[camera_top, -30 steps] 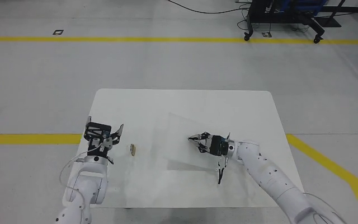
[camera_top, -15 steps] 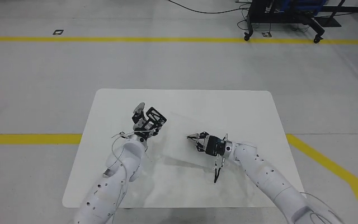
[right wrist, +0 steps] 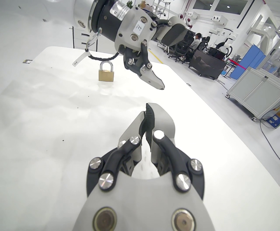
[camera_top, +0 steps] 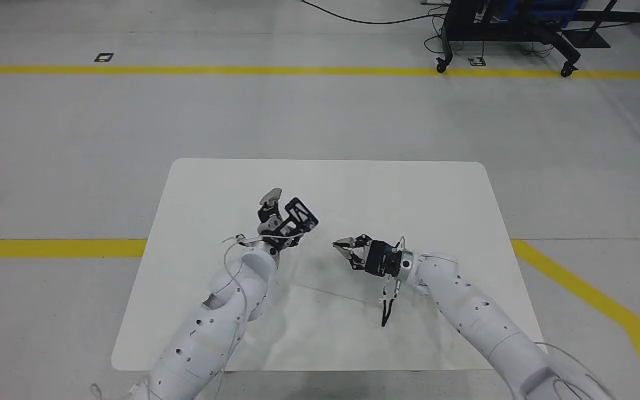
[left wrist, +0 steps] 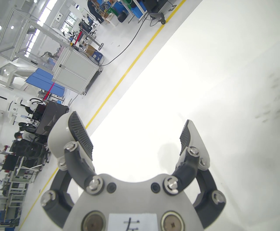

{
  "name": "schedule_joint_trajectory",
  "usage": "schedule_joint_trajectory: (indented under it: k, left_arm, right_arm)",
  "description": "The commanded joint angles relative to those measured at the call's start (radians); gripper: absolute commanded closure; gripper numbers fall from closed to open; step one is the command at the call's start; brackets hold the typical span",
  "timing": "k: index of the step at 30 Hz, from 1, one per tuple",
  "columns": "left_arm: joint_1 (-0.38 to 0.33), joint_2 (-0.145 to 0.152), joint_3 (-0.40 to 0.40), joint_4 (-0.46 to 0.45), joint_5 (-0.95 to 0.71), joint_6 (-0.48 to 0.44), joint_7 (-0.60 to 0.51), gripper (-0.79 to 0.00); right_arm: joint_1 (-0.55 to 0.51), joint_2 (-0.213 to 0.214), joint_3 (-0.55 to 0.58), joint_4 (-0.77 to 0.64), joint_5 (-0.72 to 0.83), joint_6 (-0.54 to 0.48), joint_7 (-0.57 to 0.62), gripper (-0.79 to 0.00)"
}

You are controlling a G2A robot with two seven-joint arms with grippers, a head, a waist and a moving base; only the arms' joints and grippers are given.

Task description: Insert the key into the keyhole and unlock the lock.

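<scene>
Brass lock (right wrist: 106, 75) stands upright on desk (right wrist: 54, 113), beneath left arm (right wrist: 87, 13). Left hand (left wrist: 131, 121) wide open, empty. Right hand (right wrist: 148, 113) pinched shut; whether it holds the key cannot be told. Lock judged rigid, smooth, weighty: grip body flanks.

My left tool (left wrist: 131, 126) is pale grey with black links and black ribbed pads (left wrist: 79, 133), same deal on my right tool (right wrist: 147, 109). Lock (right wrist: 106, 74) is brass-yellow with a shiny silver shackle. Desk (camera_top: 420, 190) is plain white, floor (camera_top: 300, 110) light grey with yellow stripes.
</scene>
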Motion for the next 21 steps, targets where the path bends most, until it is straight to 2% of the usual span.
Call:
schedule_joint_trajectory:
  k: [1,10,13,18,21]
  left_arm:
    - [-0.009,-0.005,0.014,0.021,0.018,0.007,-0.012,-0.785]
    - [-0.018,-0.017,0.002,0.03,0.025,0.055,-0.003,-0.785]
    - [0.014,-0.011,-0.034,-0.024,0.023,0.065,0.024,-0.785]
    - [0.112,0.004,-0.111,-0.15,0.08,0.153,0.052,-0.785]
    - [0.112,0.004,-0.111,-0.15,0.08,0.153,0.052,-0.785]
  right_arm:
    - [0.001,-0.001,-0.002,0.003,0.0,0.001,-0.008,0.0]
    - [0.006,0.004,0.011,0.04,0.038,-0.049,-0.066,0.0]
    - [0.006,0.01,0.018,0.037,0.037,-0.069,-0.082,0.0]
    - [-0.011,0.025,0.032,-0.005,0.007,-0.086,-0.065,0.0]
    - [-0.017,0.028,0.037,-0.015,0.002,-0.081,-0.057,0.0]
